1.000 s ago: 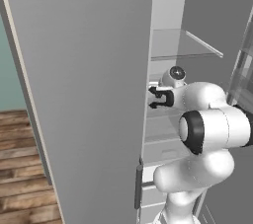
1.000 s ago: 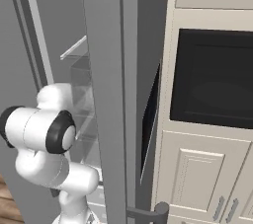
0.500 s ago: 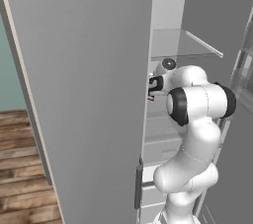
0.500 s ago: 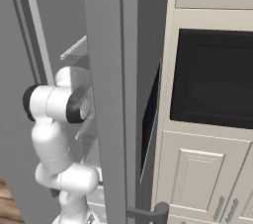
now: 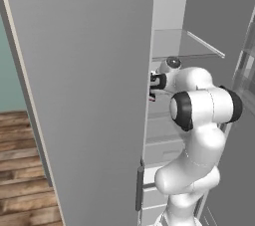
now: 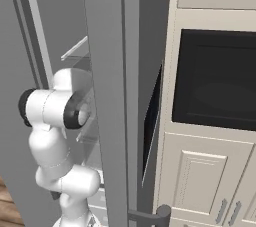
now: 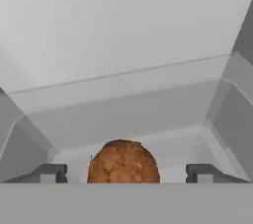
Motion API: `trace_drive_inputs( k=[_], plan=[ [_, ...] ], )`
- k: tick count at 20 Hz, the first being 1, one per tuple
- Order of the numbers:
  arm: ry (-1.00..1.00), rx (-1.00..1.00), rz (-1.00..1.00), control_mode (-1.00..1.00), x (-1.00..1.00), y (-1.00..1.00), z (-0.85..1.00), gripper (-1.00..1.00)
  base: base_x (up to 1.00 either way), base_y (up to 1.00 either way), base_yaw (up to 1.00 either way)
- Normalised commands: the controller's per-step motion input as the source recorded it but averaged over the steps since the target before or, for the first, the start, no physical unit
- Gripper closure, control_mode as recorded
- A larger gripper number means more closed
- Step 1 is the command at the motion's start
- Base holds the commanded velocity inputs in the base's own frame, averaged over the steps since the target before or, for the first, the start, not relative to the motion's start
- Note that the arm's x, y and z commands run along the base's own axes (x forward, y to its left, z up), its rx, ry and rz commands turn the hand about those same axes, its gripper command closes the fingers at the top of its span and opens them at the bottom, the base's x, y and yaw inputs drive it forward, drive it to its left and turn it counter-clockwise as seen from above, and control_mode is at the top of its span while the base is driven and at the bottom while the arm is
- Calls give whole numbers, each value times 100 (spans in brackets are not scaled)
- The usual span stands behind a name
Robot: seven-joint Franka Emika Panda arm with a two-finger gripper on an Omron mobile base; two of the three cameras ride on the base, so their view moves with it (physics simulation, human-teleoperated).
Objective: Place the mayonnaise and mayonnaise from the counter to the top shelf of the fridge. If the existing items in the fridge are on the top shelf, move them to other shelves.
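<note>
- The pincer (image 7: 126,174) is seen spread wide in the hand view, its two dark fingertips (image 7: 49,172) set well apart.
- An orange-brown ball (image 7: 123,163) is seen between the tips, touched by neither.
- The ball is set on a shelf (image 7: 148,114) inside the fridge (image 5: 89,70), white walls behind.

Glossy white, bulbous arm (image 5: 196,145) of rounded stacked segments, rising at lower right of the left base view and lower left of the right base view (image 6: 57,136). Broad dark bands ringing the big joints. Black hand section with a small red mark, mid-frame. Two small dark grey finger tips (image 7: 52,172) along the hand view's bottom.
</note>
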Motion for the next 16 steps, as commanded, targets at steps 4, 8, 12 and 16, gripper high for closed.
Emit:
trace_drive_inputs(
  k=[4, 8, 12, 16],
  plan=[
    [-23, 6, 0, -100, -100, 0, 48, -100, 0, 0, 0],
    [-34, 2, 0, -100, -100, 3, 58, -100, 0, 0, 0],
    [-23, 0, 0, -100, -100, 8, 72, -100, 0, 0, 0],
    [-5, -1, 0, -100, -100, 19, 77, -100, 0, 0, 0]
  ],
)
